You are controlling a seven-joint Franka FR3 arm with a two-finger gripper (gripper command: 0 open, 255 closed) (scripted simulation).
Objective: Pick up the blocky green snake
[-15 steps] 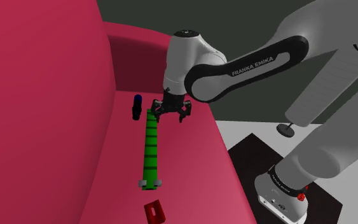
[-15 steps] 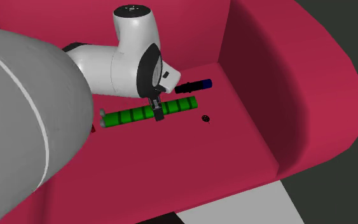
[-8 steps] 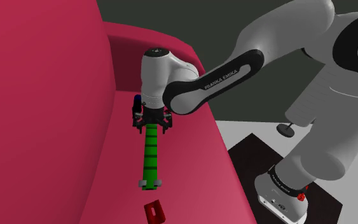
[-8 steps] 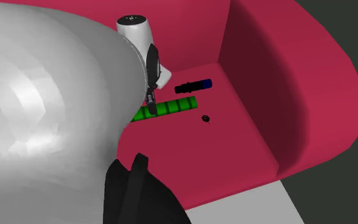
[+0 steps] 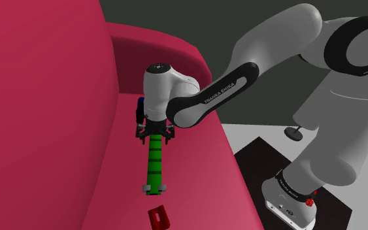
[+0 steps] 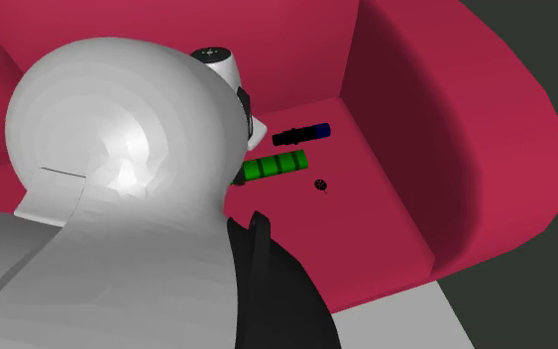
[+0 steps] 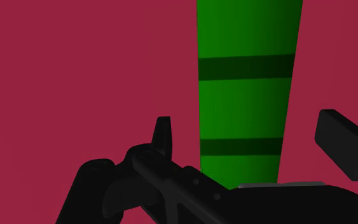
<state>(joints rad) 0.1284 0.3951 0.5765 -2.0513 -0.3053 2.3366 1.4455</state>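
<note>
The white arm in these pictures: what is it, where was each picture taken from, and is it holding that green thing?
It is a robot arm with a black two-finger gripper at its end, all drawn by a simulator. The shoulder view looks down from beside the arm's stand. The second exterior view comes from another camera, where the arm's grey bulk hides much of the scene. The wrist view comes from a camera on the hand, looking along the fingers.

The surface is a red sofa seat. On it lie a green snake with dark bands, a dark blue cylinder, a small red block and a tiny dark thing.

Nothing is held. The gripper is low over the snake, with its fingers open on either side and not touching it.
</note>
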